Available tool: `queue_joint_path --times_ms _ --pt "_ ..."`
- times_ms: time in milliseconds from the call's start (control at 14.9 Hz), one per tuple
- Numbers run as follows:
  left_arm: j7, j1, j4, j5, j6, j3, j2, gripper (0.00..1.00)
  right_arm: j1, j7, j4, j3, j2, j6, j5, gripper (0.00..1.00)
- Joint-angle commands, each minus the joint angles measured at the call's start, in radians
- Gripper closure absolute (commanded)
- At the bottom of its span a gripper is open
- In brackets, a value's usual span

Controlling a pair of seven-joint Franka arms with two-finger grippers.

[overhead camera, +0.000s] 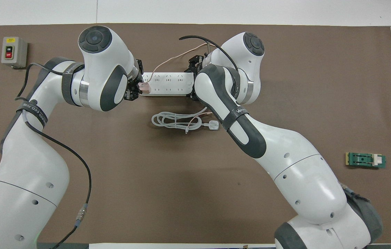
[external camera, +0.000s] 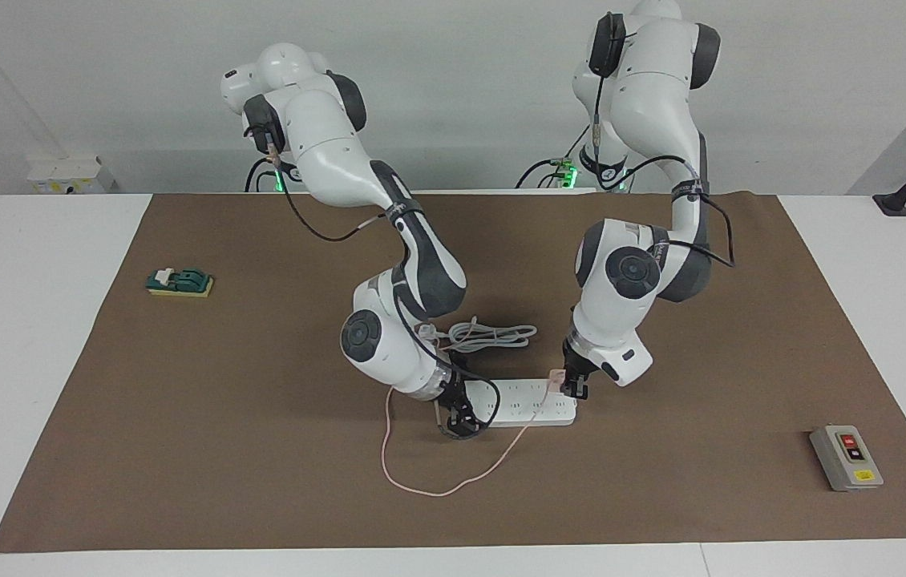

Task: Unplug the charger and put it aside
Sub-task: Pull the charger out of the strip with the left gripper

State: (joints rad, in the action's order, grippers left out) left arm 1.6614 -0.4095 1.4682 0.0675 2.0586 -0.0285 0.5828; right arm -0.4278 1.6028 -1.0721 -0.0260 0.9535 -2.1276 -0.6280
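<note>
Pink cable [external camera: 453, 486] trails from charger [external camera: 556, 374], pinched in left fingers [external camera: 573, 385].

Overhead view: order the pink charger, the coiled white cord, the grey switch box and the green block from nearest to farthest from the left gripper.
From the left gripper:
1. Pink charger, at its fingertips, in the power strip.
2. Coiled white cord, nearer the robots.
3. Grey switch box, left arm's end.
4. Green block, right arm's end.

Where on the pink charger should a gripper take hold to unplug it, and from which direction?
Grip the cube body of the charger, not its thin cable. It sits in a socket at the left arm's end of the power strip, so come straight down from above and pull upward. The left gripper is already shut on it; the right gripper is at the strip's other end.
</note>
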Motion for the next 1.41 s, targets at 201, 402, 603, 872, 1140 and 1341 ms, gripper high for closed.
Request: queue_joint_path --times_ms 201,402,603,872,1140,1341 --pt "-0.012 0.009 -0.045 -0.022 -0.149 -0.039 -0.044 1.0 0.0 -0.018 0.032 0.0 0.027 -0.017 0.019 0.54" --pt "-0.038 0.038 -0.086 -0.041 -0.218 -0.038 -0.046 1.0 0.0 -0.018 0.032 0.0 0.027 -0.017 0.021 0.54" --pt "-0.084 0.072 -0.088 -0.035 -0.244 -0.038 -0.083 1.0 0.0 -0.018 0.032 0.0 0.025 -0.017 0.021 0.54" --pt "-0.27 0.184 -0.088 -0.034 -0.359 -0.03 -0.162 1.0 -0.003 -0.011 0.032 0.0 0.024 -0.015 0.027 0.01" --pt "-0.477 0.279 -0.077 -0.038 -0.358 -0.038 -0.188 1.0 0.003 -0.011 0.032 0.0 -0.004 0.008 0.028 0.0" --pt "-0.621 0.36 -0.074 -0.038 -0.356 -0.038 -0.192 1.0 0.009 -0.011 0.032 0.0 -0.035 0.044 0.025 0.0"
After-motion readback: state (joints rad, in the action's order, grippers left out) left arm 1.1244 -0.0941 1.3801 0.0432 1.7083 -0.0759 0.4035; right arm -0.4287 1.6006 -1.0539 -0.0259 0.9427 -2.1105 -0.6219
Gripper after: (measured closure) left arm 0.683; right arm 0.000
